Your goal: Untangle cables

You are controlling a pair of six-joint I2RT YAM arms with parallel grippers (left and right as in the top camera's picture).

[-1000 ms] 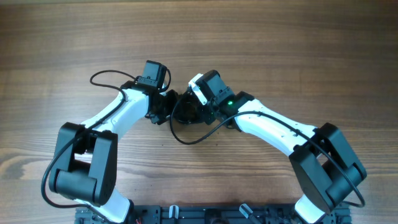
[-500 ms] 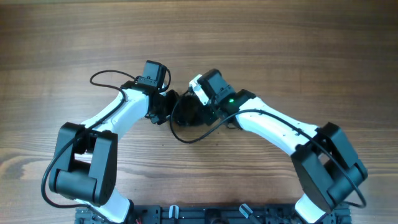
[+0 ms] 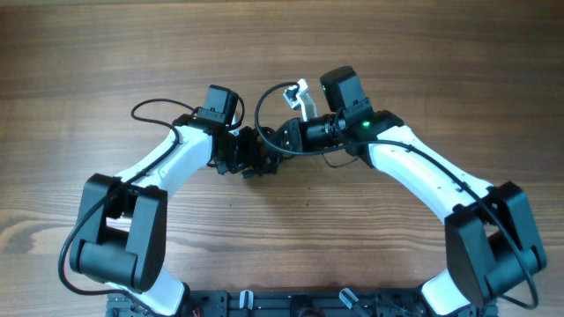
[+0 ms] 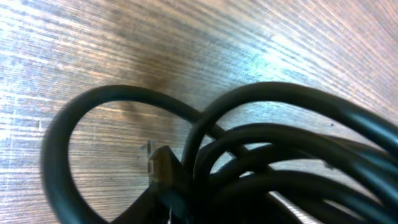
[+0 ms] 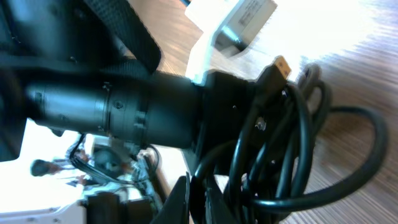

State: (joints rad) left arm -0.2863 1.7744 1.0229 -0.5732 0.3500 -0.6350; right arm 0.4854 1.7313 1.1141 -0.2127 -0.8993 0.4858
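The cables are a knot of thin black cords lying between my two grippers near the table's middle. The loop [image 3: 258, 112] arching toward the far side is my right arm's own cable. My left gripper [image 3: 253, 159] is pressed into the bundle's left side. In the left wrist view, thick loops [image 4: 280, 130] and a small plug [image 4: 160, 163] fill the frame and run into its jaws. My right gripper [image 3: 284, 141] points left into the bundle. The right wrist view shows its gripper [image 5: 200, 196] shut on one strand, with the coils [image 5: 300, 124] and a gold-tipped plug [image 5: 283, 64] just beyond.
The left arm's black wrist [image 5: 124, 112] crosses close in front of the right camera. A thin wire loop [image 3: 145, 110] belonging to the left arm sticks out at the left. A rack [image 3: 264, 304] lines the near table edge. Bare wood surrounds both arms.
My right arm has risen and turned its wrist, drawing its own loop of cable up with it. The left gripper has narrowed on the bundle and stayed put.
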